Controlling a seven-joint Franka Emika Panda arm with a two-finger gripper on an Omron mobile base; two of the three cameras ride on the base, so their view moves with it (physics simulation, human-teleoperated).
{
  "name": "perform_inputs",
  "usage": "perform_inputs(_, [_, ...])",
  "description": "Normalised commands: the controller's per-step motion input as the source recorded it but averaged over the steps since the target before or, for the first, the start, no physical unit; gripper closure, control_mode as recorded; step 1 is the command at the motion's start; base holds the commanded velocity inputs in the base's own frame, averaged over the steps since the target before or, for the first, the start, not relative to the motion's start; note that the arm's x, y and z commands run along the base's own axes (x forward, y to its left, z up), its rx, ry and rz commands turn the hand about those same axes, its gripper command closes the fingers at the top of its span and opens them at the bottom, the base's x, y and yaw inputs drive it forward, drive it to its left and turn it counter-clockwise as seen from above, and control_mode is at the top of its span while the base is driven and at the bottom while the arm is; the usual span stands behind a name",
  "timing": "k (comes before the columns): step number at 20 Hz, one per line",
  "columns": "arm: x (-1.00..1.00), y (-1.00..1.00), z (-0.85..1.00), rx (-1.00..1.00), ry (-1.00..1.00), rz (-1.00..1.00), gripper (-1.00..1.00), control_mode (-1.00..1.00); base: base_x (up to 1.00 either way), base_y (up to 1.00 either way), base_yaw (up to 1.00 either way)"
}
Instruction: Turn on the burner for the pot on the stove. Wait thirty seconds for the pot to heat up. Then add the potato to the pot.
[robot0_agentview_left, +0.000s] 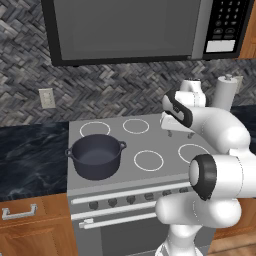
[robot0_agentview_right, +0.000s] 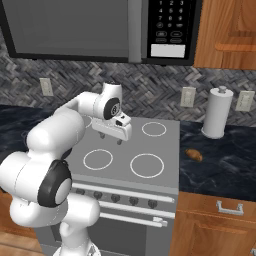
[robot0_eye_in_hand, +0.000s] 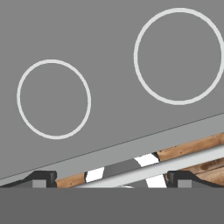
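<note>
The dark grey pot (robot0_agentview_left: 96, 156) stands on the front left ring of the stove (robot0_agentview_left: 150, 137), its two loop handles at the rim. My gripper (robot0_agentview_left: 180, 134) hangs over the middle of the stove top, to the right of the pot and apart from it. It is open, with nothing between its fingers. In the right base view the gripper (robot0_agentview_right: 110, 138) hovers above the bare rings, and the arm hides the pot. The orange-brown potato (robot0_agentview_right: 194, 155) lies on the dark counter right of the stove. In the hand view the gripper (robot0_eye_in_hand: 111, 179) looks down on two white rings.
A row of dark knobs (robot0_agentview_right: 115, 198) runs along the stove front above a bar handle (robot0_agentview_left: 117, 220). A white paper towel roll (robot0_agentview_right: 216, 112) stands on the counter behind the potato. The microwave (robot0_agentview_left: 130, 30) hangs above the stove. A wooden drawer (robot0_agentview_right: 227, 207) sits under the right counter.
</note>
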Motion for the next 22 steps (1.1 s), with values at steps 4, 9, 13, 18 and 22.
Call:
perform_inputs(4, [0.0,0.0,0.0,0.0,0.0,0.0,-1.0,-1.0,0.0,0.0,0.0])
perform_inputs(9, [0.0,0.0,0.0,0.0,0.0,0.0,-1.0,-1.0,0.0,0.0,0.0])
perform_inputs(13, [0.0,0.0,0.0,0.0,0.0,0.0,-1.0,-1.0,0.0,0.0,0.0])
perform_inputs(18, [0.0,0.0,0.0,0.0,0.0,0.0,-1.0,-1.0,0.0,0.0,0.0])
perform_inputs(22, [0.0,0.0,0.0,0.0,0.0,0.0,-1.0,-1.0,0.0,0.0,0.0])
